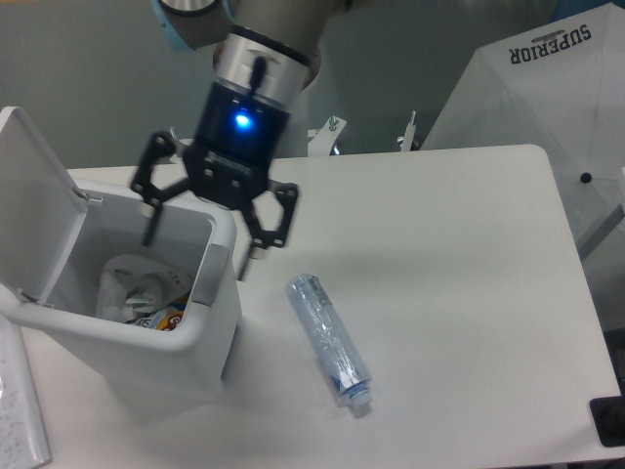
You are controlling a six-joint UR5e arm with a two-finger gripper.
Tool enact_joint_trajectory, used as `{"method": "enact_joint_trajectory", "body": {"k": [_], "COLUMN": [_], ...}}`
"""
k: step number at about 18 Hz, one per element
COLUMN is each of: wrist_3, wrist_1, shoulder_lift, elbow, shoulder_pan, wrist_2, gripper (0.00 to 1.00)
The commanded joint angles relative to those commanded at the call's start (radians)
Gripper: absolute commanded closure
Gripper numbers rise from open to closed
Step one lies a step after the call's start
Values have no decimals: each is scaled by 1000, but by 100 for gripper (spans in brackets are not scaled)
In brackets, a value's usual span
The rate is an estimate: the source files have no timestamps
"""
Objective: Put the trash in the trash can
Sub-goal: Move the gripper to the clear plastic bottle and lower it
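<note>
The white trash can (210, 332) stands at the table's left with its lid (29, 191) swung up. Inside it lies a crumpled white wrapper (132, 288), one piece of the trash, on top of other colourful litter. A crushed clear bottle (329, 337) with a blue-white label lies flat on the table to the right of the can. My gripper (197, 244) hangs open above the can's right rim, one finger over the can's inside and the other outside it, with nothing between them.
A white cloth printed SUPERIOR (527, 88) rises behind the table's far right corner. A sheet of paper (20, 415) lies at the lower left beside the can. A dark object (610, 420) sits at the lower right edge.
</note>
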Motion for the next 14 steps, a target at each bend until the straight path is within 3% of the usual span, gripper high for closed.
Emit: {"method": "enact_joint_trajectory", "body": {"k": [2,4,8,14], "wrist_3": [0,0,1,17], "wrist_1": [-3,-12,-86,-83], "shoulder_lift": [-19,-26,-95,-184], "elbow": [29,14,-13,-17], "shoulder_pan": [11,41,115,144], "wrist_2": [23,23,25,36], "gripper": [0,0,0,0]}}
